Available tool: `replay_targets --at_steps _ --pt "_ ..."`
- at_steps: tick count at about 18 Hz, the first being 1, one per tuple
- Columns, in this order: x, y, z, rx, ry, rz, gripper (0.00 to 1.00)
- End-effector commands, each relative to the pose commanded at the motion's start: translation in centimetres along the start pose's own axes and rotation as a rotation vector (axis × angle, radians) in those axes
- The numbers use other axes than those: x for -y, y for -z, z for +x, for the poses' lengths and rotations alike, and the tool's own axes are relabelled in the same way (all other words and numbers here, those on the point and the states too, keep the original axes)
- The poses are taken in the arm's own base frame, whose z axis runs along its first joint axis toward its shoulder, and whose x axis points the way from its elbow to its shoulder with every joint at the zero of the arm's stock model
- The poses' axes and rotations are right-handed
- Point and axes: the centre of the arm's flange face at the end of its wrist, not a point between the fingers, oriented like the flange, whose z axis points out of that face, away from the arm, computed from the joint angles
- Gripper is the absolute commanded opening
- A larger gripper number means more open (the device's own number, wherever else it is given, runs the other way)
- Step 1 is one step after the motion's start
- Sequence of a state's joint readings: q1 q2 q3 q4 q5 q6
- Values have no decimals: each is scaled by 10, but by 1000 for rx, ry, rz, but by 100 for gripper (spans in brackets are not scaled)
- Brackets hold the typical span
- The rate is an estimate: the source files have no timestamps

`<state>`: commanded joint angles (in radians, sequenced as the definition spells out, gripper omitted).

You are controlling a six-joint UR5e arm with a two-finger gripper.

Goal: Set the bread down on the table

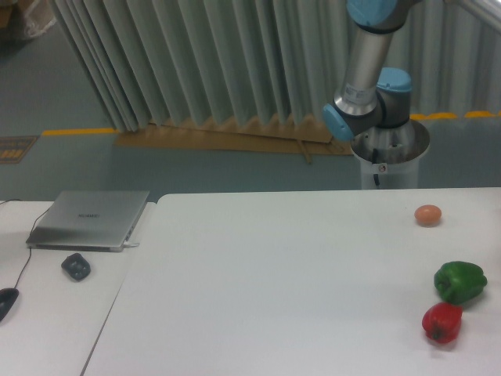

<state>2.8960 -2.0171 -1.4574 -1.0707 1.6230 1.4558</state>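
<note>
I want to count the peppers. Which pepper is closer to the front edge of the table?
The red bell pepper sits closest to the front edge. The green bell pepper lies just behind it, further back on the white table.

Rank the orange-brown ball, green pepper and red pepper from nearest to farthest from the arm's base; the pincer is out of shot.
1. Orange-brown ball, right rear of the tabletop.
2. Green pepper, right edge, farther forward.
3. Red pepper, frontmost, just below the green one.
</note>
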Motion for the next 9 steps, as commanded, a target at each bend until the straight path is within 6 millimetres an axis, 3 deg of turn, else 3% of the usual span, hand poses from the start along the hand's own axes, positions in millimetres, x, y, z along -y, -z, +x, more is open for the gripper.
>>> replay_targets --at_steps 2,4,9 --pt "-9 -19 -4 -27 14 -16 100" --pt "-19 -21 -7 -21 55 -41 100" --pt "-18 -58 -14 -37 83 -47 100"
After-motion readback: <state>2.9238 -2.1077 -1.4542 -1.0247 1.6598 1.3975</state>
